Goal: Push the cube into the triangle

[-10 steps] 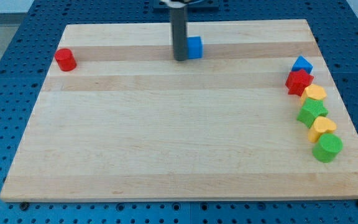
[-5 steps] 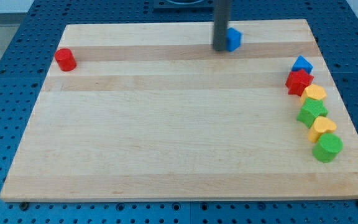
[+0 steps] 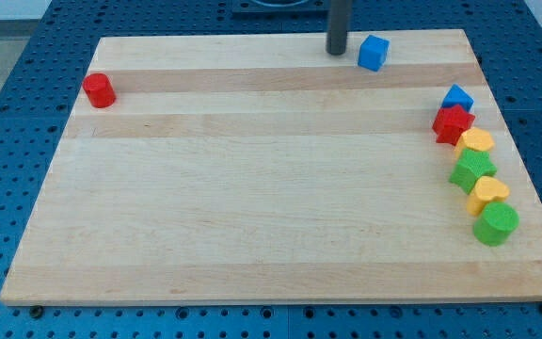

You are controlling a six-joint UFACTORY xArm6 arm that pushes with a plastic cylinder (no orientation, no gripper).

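The blue cube (image 3: 373,52) lies near the board's top edge, right of centre, turned a little. The blue triangle (image 3: 456,96) sits at the view's right, at the top of a column of blocks. My tip (image 3: 336,52) stands just left of the cube with a small gap between them, apart from it. The rod rises out of the top of the view.
Below the triangle a column runs down the right edge: a red star (image 3: 452,122), a yellow block (image 3: 477,141), a green star (image 3: 472,169), a yellow block (image 3: 488,194), a green cylinder (image 3: 495,224). A red cylinder (image 3: 99,90) stands at far left. The wooden board (image 3: 252,207) lies on a blue pegboard table.
The cube has slid right along the top edge, from about the board's middle to right of centre. My tip moved right with it and now stands off the cube.
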